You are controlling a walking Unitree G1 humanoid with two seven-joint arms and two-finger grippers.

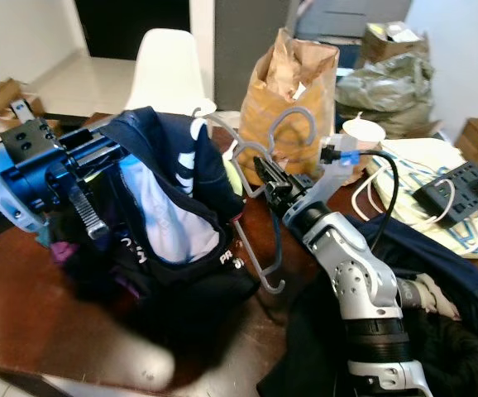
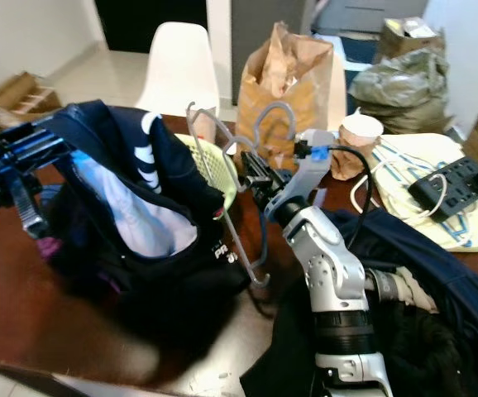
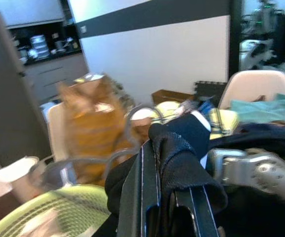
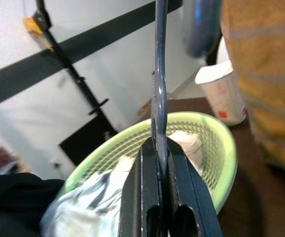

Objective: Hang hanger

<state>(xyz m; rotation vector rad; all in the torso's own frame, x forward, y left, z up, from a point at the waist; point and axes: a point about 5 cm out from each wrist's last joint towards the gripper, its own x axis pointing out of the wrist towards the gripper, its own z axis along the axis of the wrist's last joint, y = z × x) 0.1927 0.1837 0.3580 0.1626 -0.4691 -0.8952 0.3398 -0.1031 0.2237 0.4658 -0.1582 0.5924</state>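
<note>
A brown paper bag [image 1: 293, 91] stands behind a green basket [image 4: 216, 148], white chair [image 1: 166, 70] beyond

White chair [image 1: 166, 70], brown table [image 1: 24, 306], white walls

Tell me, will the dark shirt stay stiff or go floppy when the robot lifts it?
Probably floppy: the shirt sags in folds from the left gripper. Likely light too, since one pinch holds it. The grey hanger in the right gripper looks stiff.

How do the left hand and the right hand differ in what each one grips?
The left hand is clamped on the dark jacket, soft fabric bunched over its fingers. The right hand is pinched on the grey hanger, a thin rigid bar. Both are shut, above the brown table.
</note>
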